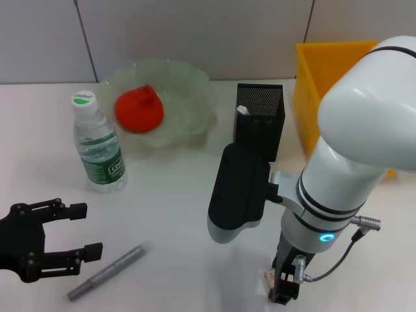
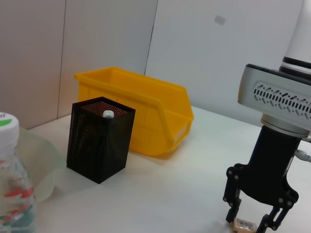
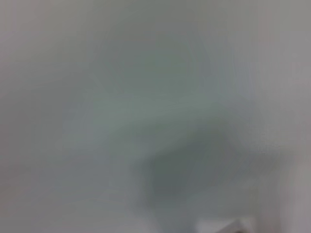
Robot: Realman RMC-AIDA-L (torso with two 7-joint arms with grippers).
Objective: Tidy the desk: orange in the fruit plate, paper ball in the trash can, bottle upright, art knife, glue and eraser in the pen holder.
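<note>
right pincer point(image 2: 252, 224) astride eraser point(image 2: 244, 224), fingers apart | left pincer point(image 1: 81, 229) open, empty | bottle point(image 1: 97, 144) label unreadable

My right arm's rounded shell point(image 1: 364, 117) is glossy white plastic. My left gripper point(image 1: 49, 240) is matt black. The square black pen holder point(image 2: 99, 138) is fine perforated metal mesh. The yellow bin point(image 2: 146, 109) is smooth, slightly shiny plastic. The scalloped pale-green fruit plate point(image 1: 188, 104) looks translucent and glassy. The clear bottle point(image 1: 99, 146) is ribbed plastic with a paper-like label. The white tabletop point(image 1: 169, 195) is smooth and matt.
</note>
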